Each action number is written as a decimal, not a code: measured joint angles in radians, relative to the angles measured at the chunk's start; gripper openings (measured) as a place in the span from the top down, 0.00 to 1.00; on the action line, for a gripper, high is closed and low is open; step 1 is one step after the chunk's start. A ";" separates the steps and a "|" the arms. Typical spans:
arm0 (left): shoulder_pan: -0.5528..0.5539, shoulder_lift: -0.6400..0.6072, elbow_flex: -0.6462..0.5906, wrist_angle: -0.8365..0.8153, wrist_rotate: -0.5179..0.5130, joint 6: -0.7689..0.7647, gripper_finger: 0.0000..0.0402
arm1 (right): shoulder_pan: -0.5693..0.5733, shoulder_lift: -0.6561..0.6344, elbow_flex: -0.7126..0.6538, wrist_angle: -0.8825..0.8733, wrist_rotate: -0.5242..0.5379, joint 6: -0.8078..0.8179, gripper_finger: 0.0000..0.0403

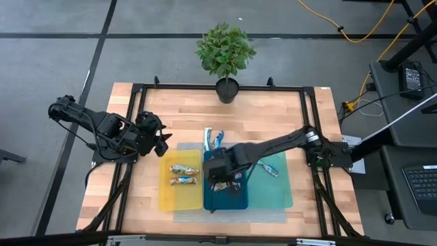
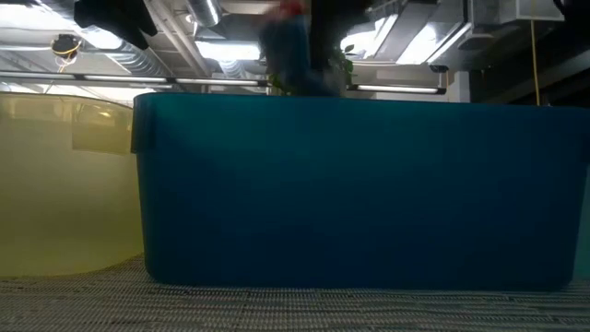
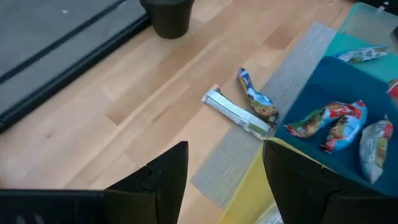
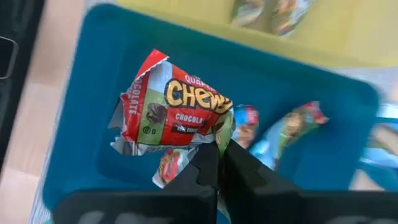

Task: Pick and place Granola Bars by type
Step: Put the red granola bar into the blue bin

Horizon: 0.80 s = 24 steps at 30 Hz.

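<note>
A red bar (image 4: 171,106) was pinched by one end of its wrapper between the closed fingers of the right gripper (image 4: 217,163), and it hung over the blue tray (image 4: 81,93), probably so that it could be dropped among its own kind. Two or three more bars (image 3: 333,121) with red and pale blue wrappers lay in that tray already. Two brownish bars (image 1: 183,174) lay side by side in the yellow tray (image 1: 167,198), and one bluish bar (image 1: 270,168) lay in the teal tray (image 1: 280,195), so the sorting was judged to be well along. Two bars (image 3: 245,107) were left unsorted just beyond the trays, touching each other, partly on the grey mat (image 3: 292,68) and partly on the table (image 3: 124,93).

The right arm was stretched across from its side, its wrist bent down over the blue tray. The left gripper (image 3: 224,180) was held beside the yellow tray's far corner, fingers apart and empty, aimed toward the two loose bars.
</note>
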<state>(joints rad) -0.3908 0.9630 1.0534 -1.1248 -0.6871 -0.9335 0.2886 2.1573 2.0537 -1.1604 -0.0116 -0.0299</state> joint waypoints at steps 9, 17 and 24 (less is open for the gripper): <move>0.000 0.000 0.000 0.000 0.005 -0.023 0.51 | 0.004 0.103 0.000 0.071 -0.016 0.021 0.91; 0.000 0.002 0.000 0.000 0.005 -0.026 0.51 | 0.003 0.131 0.000 0.061 -0.016 0.048 0.96; 0.000 0.002 0.000 0.000 0.004 -0.050 0.51 | 0.001 0.135 0.000 0.034 -0.010 0.084 0.79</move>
<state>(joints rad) -0.3908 0.9649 1.0534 -1.1244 -0.6834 -0.9833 0.2893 2.2925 2.0541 -1.1261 -0.0219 0.0541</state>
